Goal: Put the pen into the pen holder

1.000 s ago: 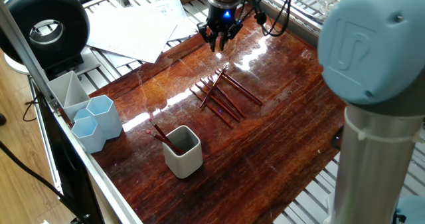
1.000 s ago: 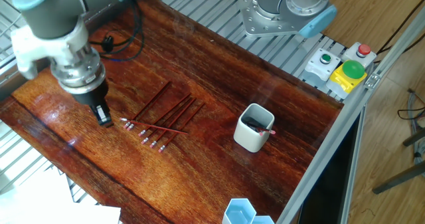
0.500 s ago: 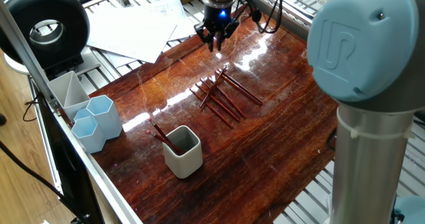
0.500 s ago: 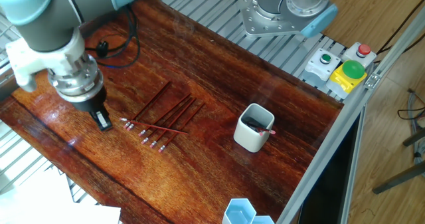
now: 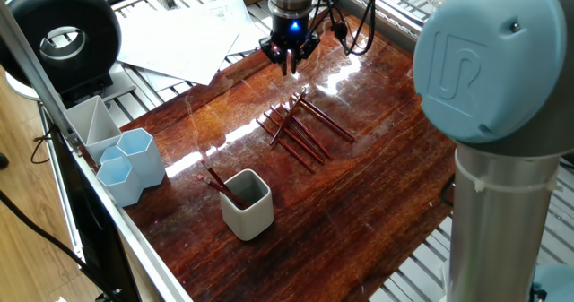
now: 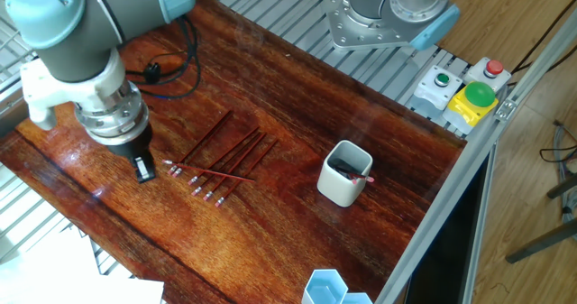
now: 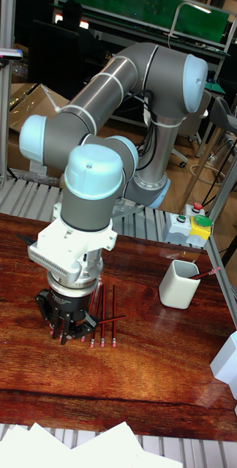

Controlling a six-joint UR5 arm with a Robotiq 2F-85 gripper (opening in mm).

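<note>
Your claw (image 6: pixel 142 169) is hovering just past the tip ends of the pens (image 6: pixel 221 158), low over the wooden table (image 6: pixel 297 241); its fingers (image 5: pixel 290 62) are sitting partly open with nothing between them, so it is reading as partly open and empty. In the other fixed view, the loose pens are lying just right of your claw, nearly side by side, long axes slanting up to the right, pale tips pointing back at the claw; one thin pen is lying crosswise over them. Further right, well apart from the claw, the pen holder (image 6: pixel 344 173) is standing upright with a pen (image 6: pixel 355 174) already leaning inside, tip poking over its rim. Writing: you are only getting a squarish logo moulded on the arm's blue joint cap (image 5: pixel 484 56), reading 'UR'. Versus a second ago, your claw is sitting slightly lower; pens and holder are unchanged.
</note>
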